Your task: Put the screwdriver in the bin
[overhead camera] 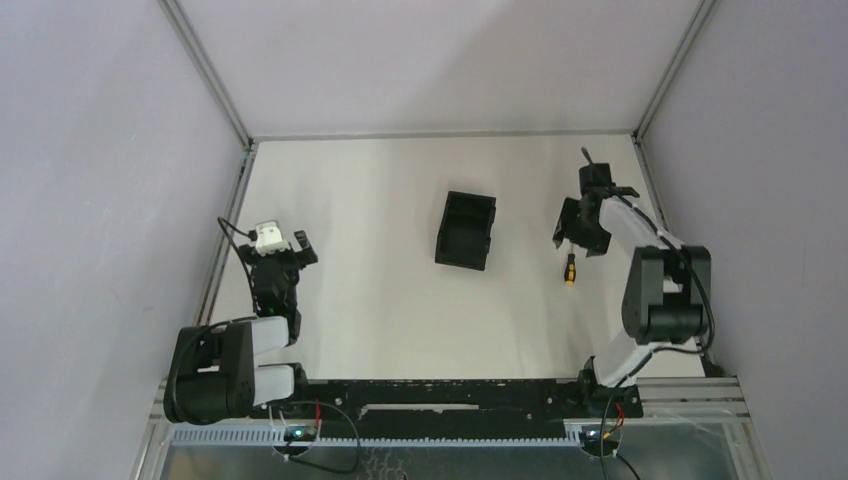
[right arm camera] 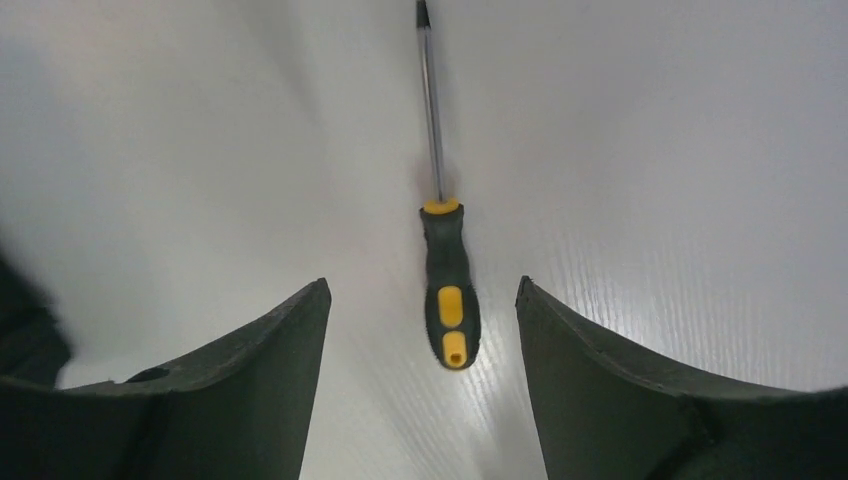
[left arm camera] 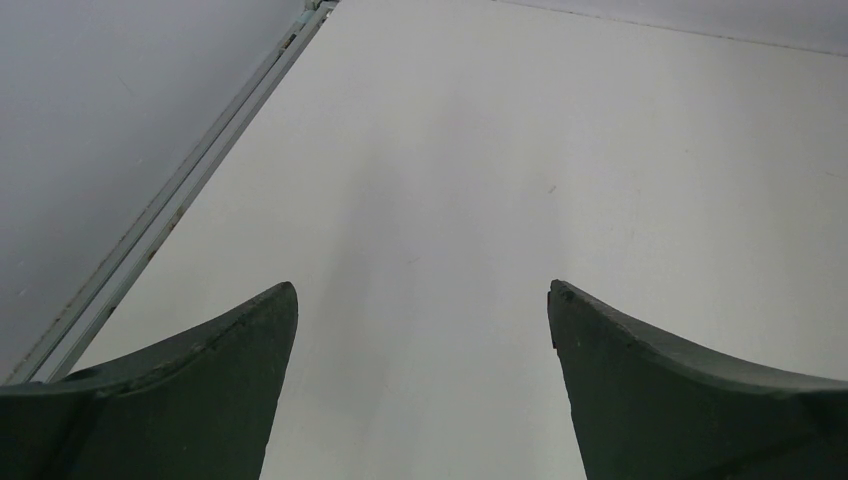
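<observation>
Nothing done yet: screwdriver (right arm camera: 448,290) flat on table (overhead camera: 380,320) nr right edge, well apart from bin (overhead camera: 466,230) mid-table. R gripper (right arm camera: 422,284) jaws apart, straddling it, no contact. L gripper (left arm camera: 422,290) jaws apart, holding nothing. To do: grasp, carry, drop.

Soft, even light is falling from above onto the white table (overhead camera: 400,320), leaving it bright, while the side walls (overhead camera: 100,150) are fading to dull lavender-grey and a diagonal band of shade is crossing the far wall (overhead camera: 440,60). In the right wrist view the screwdriver (right arm camera: 448,290) is showing sharp, a faint shadow is hugging its shaft, and glare is washing out the table to its left, while the right gripper's fingers (right arm camera: 250,400) are reading as dark, softly blurred shapes at the near edge.
</observation>
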Robot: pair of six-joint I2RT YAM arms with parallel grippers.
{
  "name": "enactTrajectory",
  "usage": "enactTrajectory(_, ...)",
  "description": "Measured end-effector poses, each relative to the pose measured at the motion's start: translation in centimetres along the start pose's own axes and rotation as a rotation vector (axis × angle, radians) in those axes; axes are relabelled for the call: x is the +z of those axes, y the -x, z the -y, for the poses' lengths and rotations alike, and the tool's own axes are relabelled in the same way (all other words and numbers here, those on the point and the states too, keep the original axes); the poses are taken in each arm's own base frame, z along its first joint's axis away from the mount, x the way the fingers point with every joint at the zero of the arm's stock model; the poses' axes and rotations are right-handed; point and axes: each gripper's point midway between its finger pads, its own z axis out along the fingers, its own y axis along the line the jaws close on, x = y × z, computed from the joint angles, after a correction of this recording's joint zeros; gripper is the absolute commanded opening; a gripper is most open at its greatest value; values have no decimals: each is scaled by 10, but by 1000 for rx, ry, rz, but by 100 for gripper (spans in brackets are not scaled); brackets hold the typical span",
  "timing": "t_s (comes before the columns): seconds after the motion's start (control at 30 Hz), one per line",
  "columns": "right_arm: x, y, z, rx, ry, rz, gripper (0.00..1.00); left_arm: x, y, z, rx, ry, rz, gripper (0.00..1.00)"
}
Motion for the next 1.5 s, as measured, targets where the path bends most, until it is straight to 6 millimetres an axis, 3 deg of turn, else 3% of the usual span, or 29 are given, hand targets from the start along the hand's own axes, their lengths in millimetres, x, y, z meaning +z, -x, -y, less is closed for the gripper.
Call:
enactTrajectory(0.13,36,-25,6,-38,-45,-136,51,0,0,0,0,0,0,100)
enactTrajectory(0.23,56,-39,10,-54,-68,-205,43,0,0,0,0,0,0,100)
enactTrajectory(0.27,56,-37,9,-60,-64,-208,34,0,0,0,0,0,0,100)
enactTrajectory(0.33,57,-37,7,-61,-56,-208,2,0,0,0,0,0,0,100)
enactTrajectory(0.37,58,-36,5,-69,-50,-206,0,0,0,0,0,0,0,100)
enactTrajectory(0.6,45,-33,10,-105,-75,-237,0,0,0,0,0,0,0,100)
enactTrajectory(0.77,-2,14,2,-113,-72,-194,0,0,0,0,0,0,0,100)
enactTrajectory(0.83,-32,41,-5,-112,-54,-149,0,0,0,0,0,0,0,100)
enactTrajectory(0.93,-62,56,-9,-109,-42,-126,0,0,0,0,0,0,0,100)
enactTrajectory(1.03,-76,54,-9,-107,-38,-147,0,0,0,0,0,0,0,100)
enactTrajectory(1.17,-78,38,-17,-114,-28,-203,0,0,0,0,0,0,0,100)
enactTrajectory(1.23,-77,32,-32,-140,-16,-199,0,0,0,0,0,0,0,100)
enactTrajectory(1.33,-77,20,-71,-219,22,-179,0,0,0,0,0,0,0,100)
enactTrajectory(1.47,-73,-6,-142,-362,114,-159,0,0,0,0,0,0,0,100)
enactTrajectory(1.5,-70,-15,-169,-416,143,-156,0,0,0,0,0,0,0,100)
